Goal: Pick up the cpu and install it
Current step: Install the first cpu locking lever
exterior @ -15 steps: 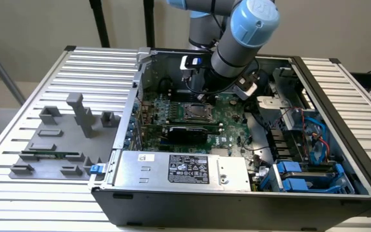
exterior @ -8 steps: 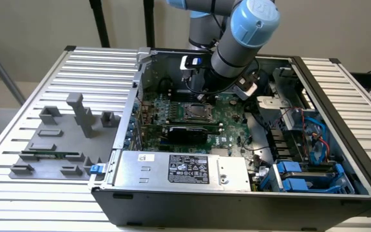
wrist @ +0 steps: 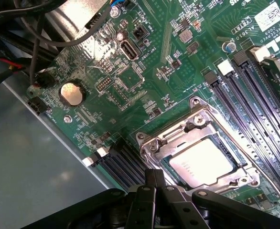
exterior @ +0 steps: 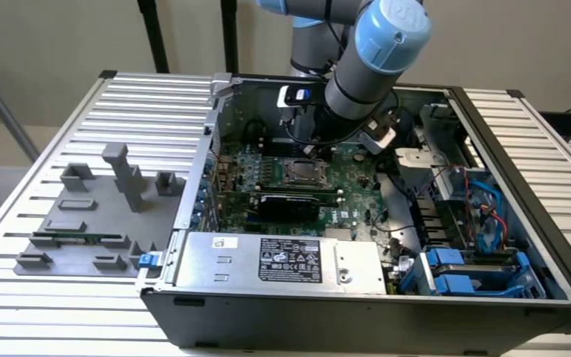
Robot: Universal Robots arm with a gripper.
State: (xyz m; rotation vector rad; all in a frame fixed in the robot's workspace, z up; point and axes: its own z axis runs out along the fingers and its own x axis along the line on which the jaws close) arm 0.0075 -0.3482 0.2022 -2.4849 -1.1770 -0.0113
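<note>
One cpu (wrist: 200, 162) is what I watch on the wrist view: its pale silvery top lies flat inside the metal-framed socket (wrist: 197, 125) of the green motherboard (wrist: 149, 71), seated within the frame and not in my grip. I see the gripper (wrist: 155, 179) just beside the socket's edge, its dark fingers (wrist: 149, 180) pressed together and clenched on nothing. Near the socket, long black memory slots (wrist: 247, 95) run along one side, and a round coin battery (wrist: 71, 93) sits well apart from it, close to the board's edge by some black cables (wrist: 35, 43). On the exterior view I see the arm (exterior: 365, 67) reaching down into the open computer case (exterior: 523, 149), above the socket. A silver box with a black label (exterior: 280, 262) lies near the case's front wall, and a grey fixture (exterior: 97, 216) sits outside the case on the slatted table (exterior: 27, 297).
</note>
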